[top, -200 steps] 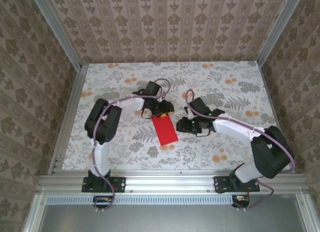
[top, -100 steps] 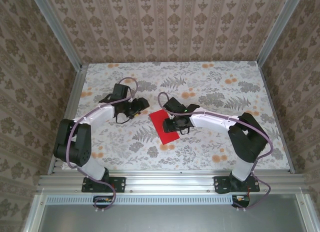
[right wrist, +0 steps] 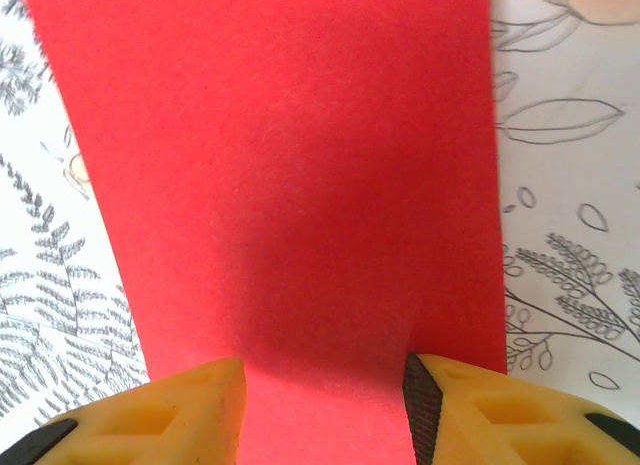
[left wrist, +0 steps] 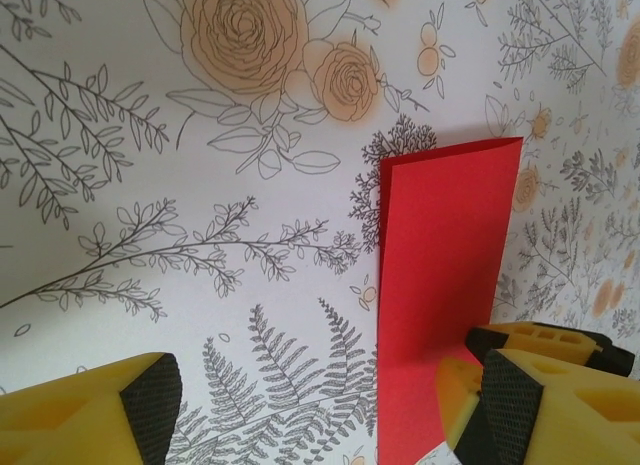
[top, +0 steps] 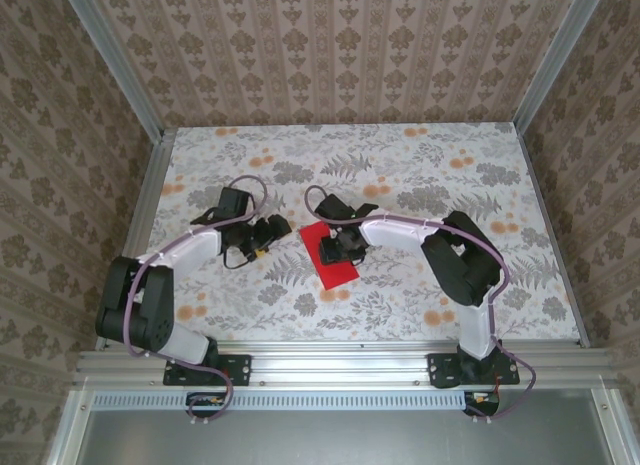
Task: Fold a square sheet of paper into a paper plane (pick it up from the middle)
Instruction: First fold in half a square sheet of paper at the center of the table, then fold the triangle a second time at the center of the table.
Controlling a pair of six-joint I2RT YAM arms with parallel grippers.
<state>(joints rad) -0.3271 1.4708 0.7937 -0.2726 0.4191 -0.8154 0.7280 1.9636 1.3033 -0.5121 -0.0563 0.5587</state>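
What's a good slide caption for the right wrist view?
Yellow jaws stand apart above the red paper lying flat on the flower-printed table.

Paper [top: 338, 268] flat on table [top: 420, 285] mid; L claw [top: 275, 230] just left of it, R claw [top: 332, 251] over its middle.

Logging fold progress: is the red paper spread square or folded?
Folded: the red paper lies as a narrow rectangle, and the left wrist view shows two layers at its far edge.

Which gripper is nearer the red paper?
Right. The right gripper is directly over the red paper; the left gripper sits beside its left edge, apart from it.
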